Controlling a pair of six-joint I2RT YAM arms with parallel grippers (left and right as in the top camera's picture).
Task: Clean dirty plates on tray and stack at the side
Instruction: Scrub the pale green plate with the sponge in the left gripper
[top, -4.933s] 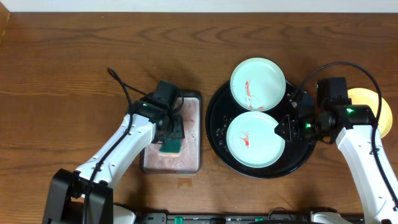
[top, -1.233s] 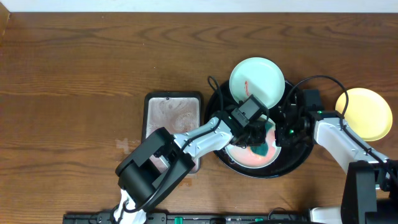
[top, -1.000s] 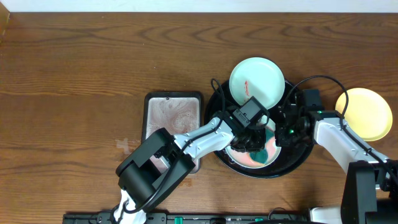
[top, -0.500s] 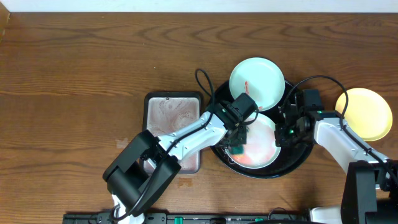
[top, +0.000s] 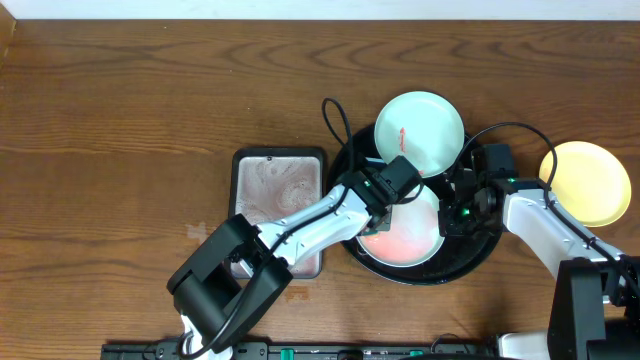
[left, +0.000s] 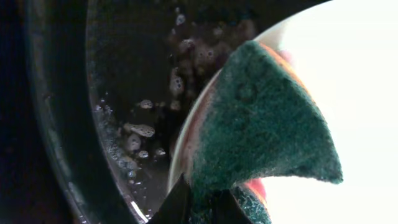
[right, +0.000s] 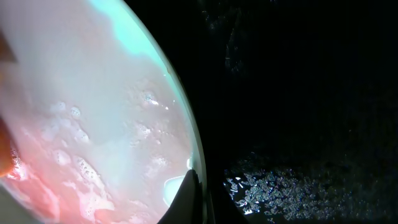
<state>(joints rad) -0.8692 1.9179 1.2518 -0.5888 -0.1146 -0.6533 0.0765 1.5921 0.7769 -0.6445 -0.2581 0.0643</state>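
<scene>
Scrubbing step in progress, by my reading: the left gripper (top: 393, 190) is pinching the green sponge (left: 261, 130) tight between closed fingers, and the sponge is projecting forward past the fingertips onto the rim of the soapy plate (top: 405, 235). That plate is lying flat in the black tray (top: 470, 268), and from the left fingers it is extending ahead and away, toward the right arm. The right gripper (top: 452, 207) is sitting at the opposite rim, its fingers (right: 186, 190) closed on the plate's edge and apparently bracing it. Pink suds (right: 68, 168) are covering the surface between the two grippers, so the coming stroke is likely running from the left fingers across toward the right ones. Beyond both grippers, a smeared plate (top: 418, 133) is waiting in the tray, touching the soapy one. A yellow plate (top: 585, 182) is resting on the bare tabletop (top: 120, 120) outboard of the right fingers, nearer the right arm.
</scene>
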